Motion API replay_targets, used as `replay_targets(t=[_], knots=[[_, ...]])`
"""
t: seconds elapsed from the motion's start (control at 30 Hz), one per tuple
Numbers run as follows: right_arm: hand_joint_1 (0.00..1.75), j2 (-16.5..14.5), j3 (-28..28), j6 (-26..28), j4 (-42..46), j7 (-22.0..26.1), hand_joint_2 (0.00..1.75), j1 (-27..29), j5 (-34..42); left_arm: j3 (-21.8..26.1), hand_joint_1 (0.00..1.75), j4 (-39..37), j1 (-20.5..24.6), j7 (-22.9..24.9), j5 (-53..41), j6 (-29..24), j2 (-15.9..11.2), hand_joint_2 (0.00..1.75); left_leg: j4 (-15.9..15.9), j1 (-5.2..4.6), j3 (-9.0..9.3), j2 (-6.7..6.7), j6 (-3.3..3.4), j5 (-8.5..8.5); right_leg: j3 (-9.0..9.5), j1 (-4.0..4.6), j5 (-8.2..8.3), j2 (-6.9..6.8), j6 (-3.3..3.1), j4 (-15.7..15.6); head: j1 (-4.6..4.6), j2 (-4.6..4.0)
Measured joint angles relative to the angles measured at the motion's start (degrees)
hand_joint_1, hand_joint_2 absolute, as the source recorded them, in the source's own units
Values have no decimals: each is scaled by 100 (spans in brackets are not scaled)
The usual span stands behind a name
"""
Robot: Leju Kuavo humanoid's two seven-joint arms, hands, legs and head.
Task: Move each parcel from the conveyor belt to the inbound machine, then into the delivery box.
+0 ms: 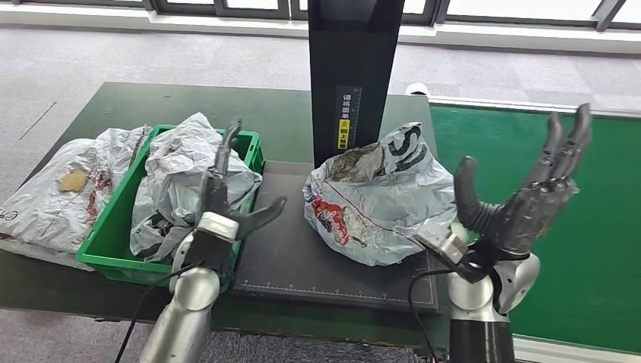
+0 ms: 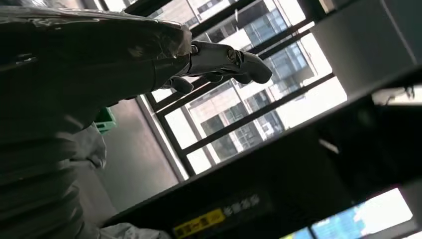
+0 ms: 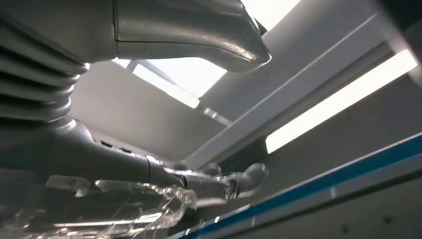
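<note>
A crumpled grey plastic parcel with red and black print lies on the black platform of the inbound machine, in front of its dark upright column. My right hand is raised beside the parcel's right side, fingers spread upward, holding nothing. My left hand hovers at the platform's left edge, over the rim of the green delivery box, fingers apart and empty. A grey parcel fills the green box. In the left wrist view my left hand's fingers stretch toward the windows.
Another grey parcel lies on the dark table left of the green box. The green conveyor belt runs along the right side. Grey carpet floor and windows lie beyond the table.
</note>
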State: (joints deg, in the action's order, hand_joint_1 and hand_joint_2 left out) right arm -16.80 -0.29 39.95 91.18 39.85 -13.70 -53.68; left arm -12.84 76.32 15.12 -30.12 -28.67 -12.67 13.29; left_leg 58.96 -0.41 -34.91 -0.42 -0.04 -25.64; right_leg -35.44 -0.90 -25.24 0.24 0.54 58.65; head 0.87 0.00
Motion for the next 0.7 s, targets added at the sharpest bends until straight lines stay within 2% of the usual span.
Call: replay_targets(t=[0.13,0.3,0.5,0.7], knots=[[0,-127,-835,1,1,-2,175,-174,-29,-422,0,-870,450,290,-770,-214,63,175,2,-6,1,20,5,9,-9,-7,24,24,5,-1,1,0],[0,-209,-1486,-1,-149,1,175,-354,-41,-772,0,-1827,890,736,-1577,-580,192,175,1,-7,0,16,4,18,-8,-7,26,15,6,0,0,0],[0,-242,-1880,-2,-508,15,175,-546,2,-1020,0,-2722,1296,1121,-2133,-737,368,175,1,-6,-1,16,3,19,-8,-6,26,16,6,0,1,0],[0,-271,-2000,-2,-749,17,175,-588,-27,-1227,0,-3422,1595,1581,-2637,-491,513,175,1,-6,-4,15,3,18,-10,-7,25,16,6,0,0,0]])
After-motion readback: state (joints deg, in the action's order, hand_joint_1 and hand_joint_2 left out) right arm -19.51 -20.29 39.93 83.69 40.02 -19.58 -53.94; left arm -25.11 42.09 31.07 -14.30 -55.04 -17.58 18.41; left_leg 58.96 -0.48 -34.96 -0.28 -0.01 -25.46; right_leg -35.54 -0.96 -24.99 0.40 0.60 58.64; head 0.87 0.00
